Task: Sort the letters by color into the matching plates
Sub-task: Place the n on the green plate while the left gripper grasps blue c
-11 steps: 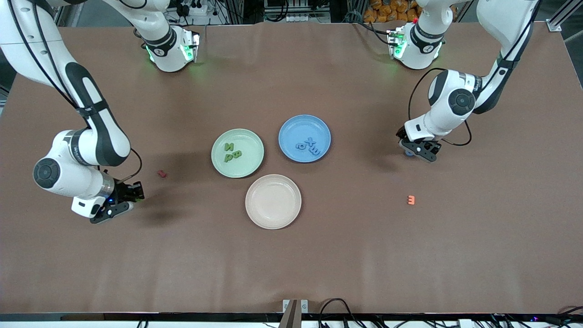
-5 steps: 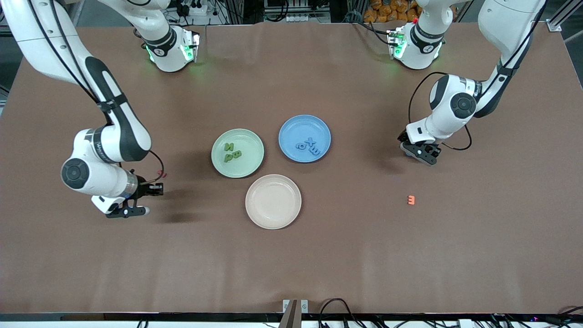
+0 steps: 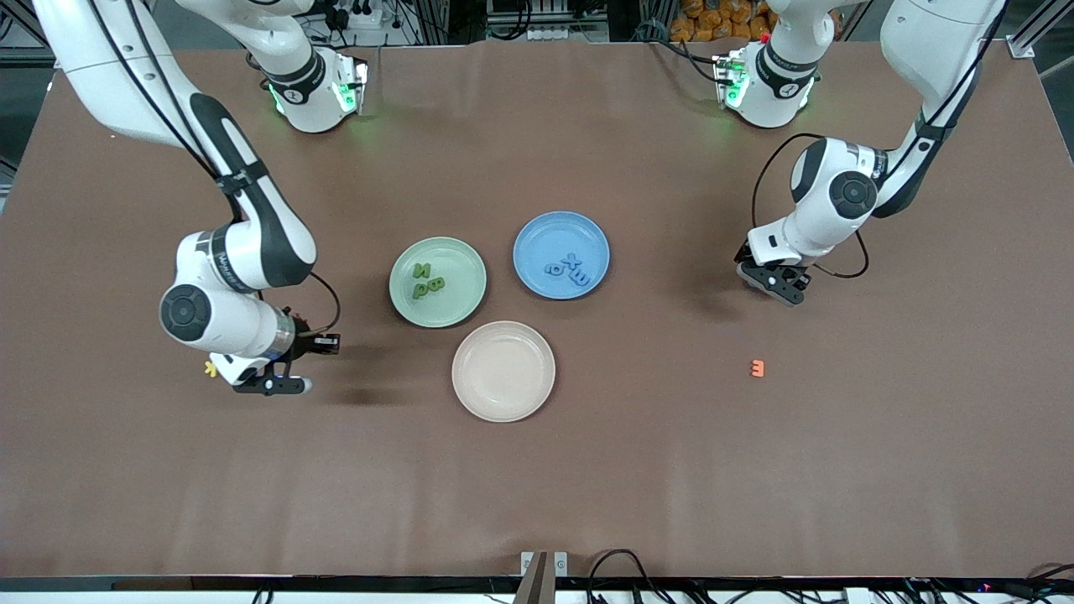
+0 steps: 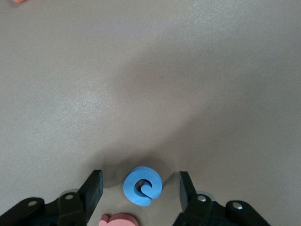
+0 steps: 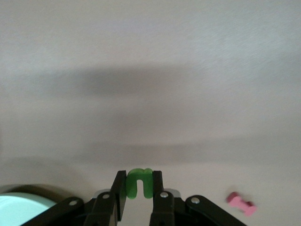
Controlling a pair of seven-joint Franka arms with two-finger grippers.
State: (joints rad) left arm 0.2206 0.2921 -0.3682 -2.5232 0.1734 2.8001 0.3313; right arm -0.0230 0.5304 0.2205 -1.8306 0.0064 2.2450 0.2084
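- Plates sit mid-table: green plate (image 3: pixel 437 281) toward the right arm's end, blue plate (image 3: pixel 560 254) beside it toward the left arm's end, beige plate (image 3: pixel 503 370) nearest the front camera.
- Green plate holds three green letters (image 3: pixel 427 280); blue plate holds three blue letters (image 3: pixel 569 268); beige plate holds nothing.
- Right gripper (image 5: pixel 138 188) is up over bare table, near the green plate and on that plate's right-arm side; its fingers are clamped on a green letter (image 5: pixel 139 181).
- Pink letter (image 5: pixel 241 204) lies on the table, seen in the right wrist view just beside that gripper; the arm hides it in the front view.
- Yellow letter (image 3: pixel 211 367) lies on the table, showing at the edge of the right wrist housing.
- Left gripper (image 4: pixel 141 188) is down at the table toward the left arm's end, well apart from the blue plate; its fingers (image 4: pixel 93 187) stand apart, one on either side of a blue letter (image 4: pixel 142 186), with a gap on each side.
- That blue letter, a curled round shape, lies flat on the table; a second pink letter (image 4: pixel 123 219) lies just beside it at the edge of the left wrist view.
- Orange letter (image 3: pixel 758 367) lies alone on the table, nearer the front camera than the left gripper.
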